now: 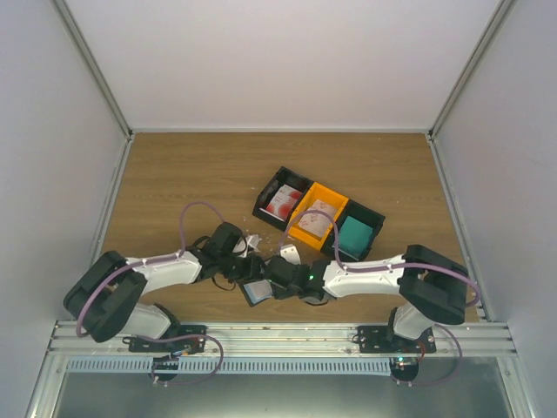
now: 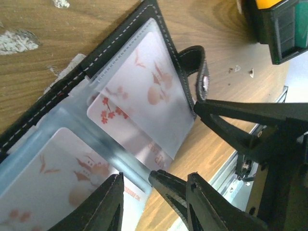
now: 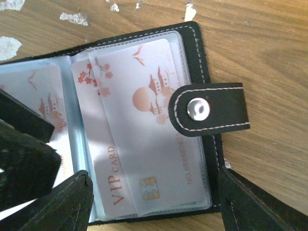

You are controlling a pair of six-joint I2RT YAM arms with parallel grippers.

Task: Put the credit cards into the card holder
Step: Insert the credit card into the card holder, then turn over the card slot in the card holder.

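Observation:
The black card holder lies open on the table, with pale pinkish-grey credit cards in its clear sleeves and a card marked VIP behind. Its snap strap is folded over the right half. My right gripper is open, its fingers astride the right half's lower edge. My left gripper is open over the left half, where a card's end shows between its fingers. In the top view both grippers meet over the holder.
A row of three bins stands behind: black with a red-and-white card, orange with a pale card, black with a teal card. White scraps lie on the wood. The table's metal front rail is close.

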